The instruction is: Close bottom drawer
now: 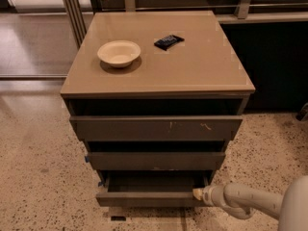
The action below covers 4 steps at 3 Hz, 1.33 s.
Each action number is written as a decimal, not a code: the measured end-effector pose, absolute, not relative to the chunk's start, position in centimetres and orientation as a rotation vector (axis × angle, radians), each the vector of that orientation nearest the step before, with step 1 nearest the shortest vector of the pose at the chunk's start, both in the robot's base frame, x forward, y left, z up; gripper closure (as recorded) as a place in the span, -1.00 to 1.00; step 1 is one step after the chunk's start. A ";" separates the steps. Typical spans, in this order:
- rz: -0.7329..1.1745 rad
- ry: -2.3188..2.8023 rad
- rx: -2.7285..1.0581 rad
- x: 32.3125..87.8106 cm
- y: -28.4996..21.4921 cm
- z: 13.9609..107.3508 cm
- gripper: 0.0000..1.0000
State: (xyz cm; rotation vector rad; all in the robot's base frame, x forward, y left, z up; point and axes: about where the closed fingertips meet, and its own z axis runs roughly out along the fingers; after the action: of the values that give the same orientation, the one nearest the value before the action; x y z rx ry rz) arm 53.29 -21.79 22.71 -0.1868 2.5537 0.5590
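One end effector (197, 193) touches the front corner of the bottom drawer (144, 198).

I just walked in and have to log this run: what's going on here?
The robot's arm reaches in low from the right, with its gripper at the right end of the bottom drawer front, seemingly touching it. That drawer sticks out of the cabinet with its tray open, so it is not yet closed. A pale bowl and a small dark object sit on the cabinet top.
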 end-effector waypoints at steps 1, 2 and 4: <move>0.560 2.553 -0.189 53.4 -21.7 22.7 1.00; 0.573 2.550 -0.143 48.4 -20.6 26.2 1.00; 0.632 2.632 -0.081 49.1 -20.7 23.3 1.00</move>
State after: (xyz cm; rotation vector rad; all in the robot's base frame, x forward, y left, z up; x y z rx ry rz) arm 49.12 -20.72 23.35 -0.0806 2.6316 0.6321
